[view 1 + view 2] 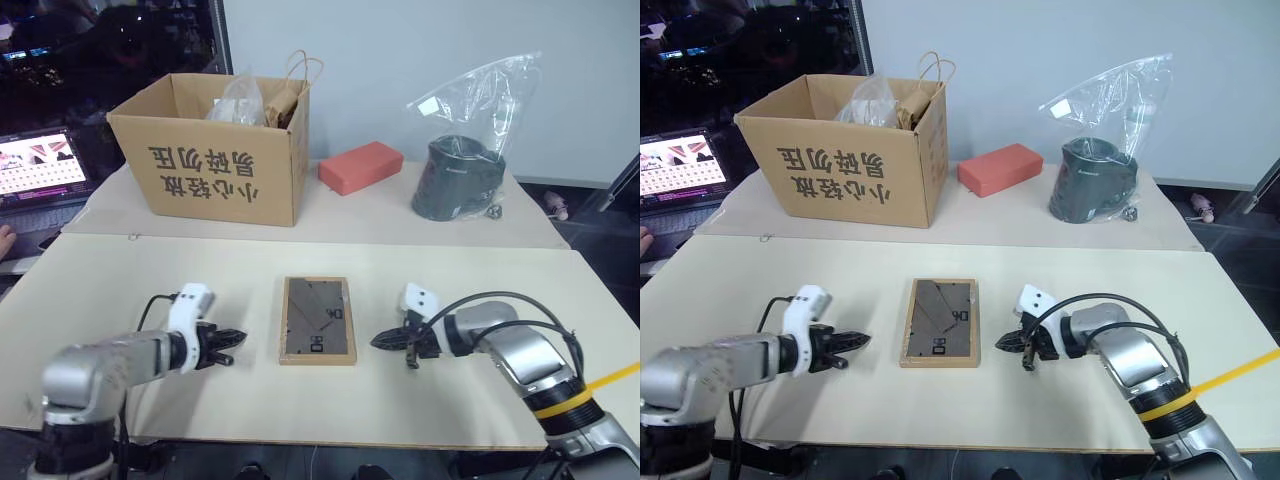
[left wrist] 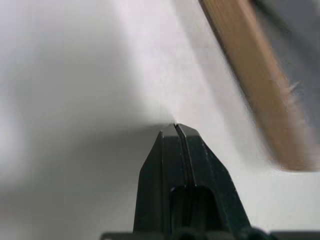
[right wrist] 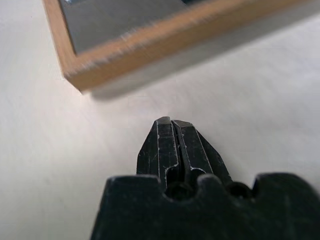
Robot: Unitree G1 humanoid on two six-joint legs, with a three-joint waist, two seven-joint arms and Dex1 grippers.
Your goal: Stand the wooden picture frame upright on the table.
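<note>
Wooden picture frame (image 1: 317,320) flat on table (image 1: 120,290), back up, clenched left gripper (image 1: 232,350) and right gripper (image 1: 383,341) flanking it, cardboard box (image 1: 215,150), red block (image 1: 360,166), bagged dark pot (image 1: 458,178) beyond the frame.

Wooden picture frame (image 2: 260,85) blurred, cut off by edge.

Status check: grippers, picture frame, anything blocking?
Left gripper and right gripper both shut, empty, flanking the frame. Wooden picture frame flat on the table, back side up, not yet standing. Nothing in the way.
</note>
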